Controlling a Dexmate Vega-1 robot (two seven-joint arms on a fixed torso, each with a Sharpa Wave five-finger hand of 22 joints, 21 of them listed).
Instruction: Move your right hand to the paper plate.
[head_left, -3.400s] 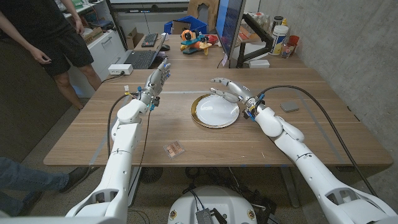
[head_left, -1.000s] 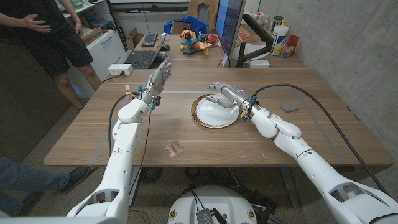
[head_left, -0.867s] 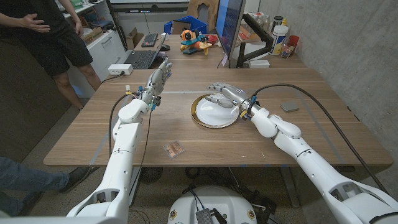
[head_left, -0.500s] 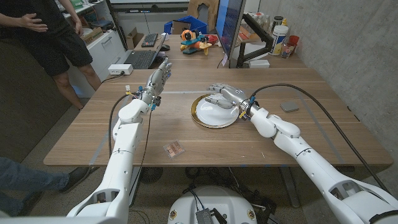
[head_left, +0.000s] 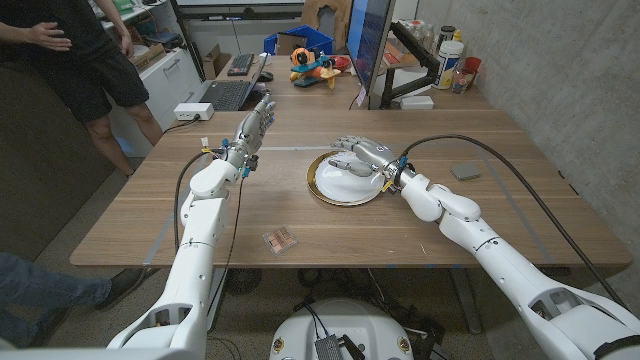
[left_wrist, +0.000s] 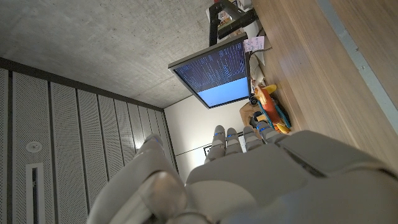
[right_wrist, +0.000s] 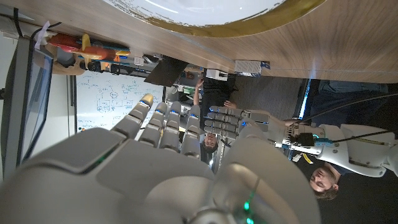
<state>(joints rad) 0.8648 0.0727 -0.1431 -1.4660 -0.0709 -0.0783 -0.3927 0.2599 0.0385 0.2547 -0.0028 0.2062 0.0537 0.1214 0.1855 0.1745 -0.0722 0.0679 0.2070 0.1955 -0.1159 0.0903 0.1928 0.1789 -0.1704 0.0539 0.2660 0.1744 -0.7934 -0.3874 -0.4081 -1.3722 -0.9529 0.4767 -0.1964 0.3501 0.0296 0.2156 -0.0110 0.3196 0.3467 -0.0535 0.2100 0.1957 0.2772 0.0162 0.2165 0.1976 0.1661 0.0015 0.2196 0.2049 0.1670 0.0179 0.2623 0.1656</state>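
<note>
The plate (head_left: 345, 180), white with a gold rim, lies on the table (head_left: 480, 215) near its middle, a little toward the robot's right. The right hand (head_left: 362, 154) hovers over the plate's far right part, fingers spread and reaching toward the robot's left, holding nothing; whether it touches the plate I cannot tell. In the right wrist view the same hand (right_wrist: 155, 162) shows from behind with fingers extended and apart, the plate (right_wrist: 211, 15) just beyond them, and the left hand (right_wrist: 233, 121) across the table. The left hand (head_left: 254, 124) is raised above the table's far left part, well apart from the plate, fingers straight, slightly apart and empty; the left wrist view shows its back (left_wrist: 249, 180) with a monitor (left_wrist: 214, 71) beyond. A small brown square thing (head_left: 279, 239) lies near the front edge, and a grey pad (head_left: 466, 171) sits to the right. A person (head_left: 80, 60) stands off the table's left far corner.
</note>
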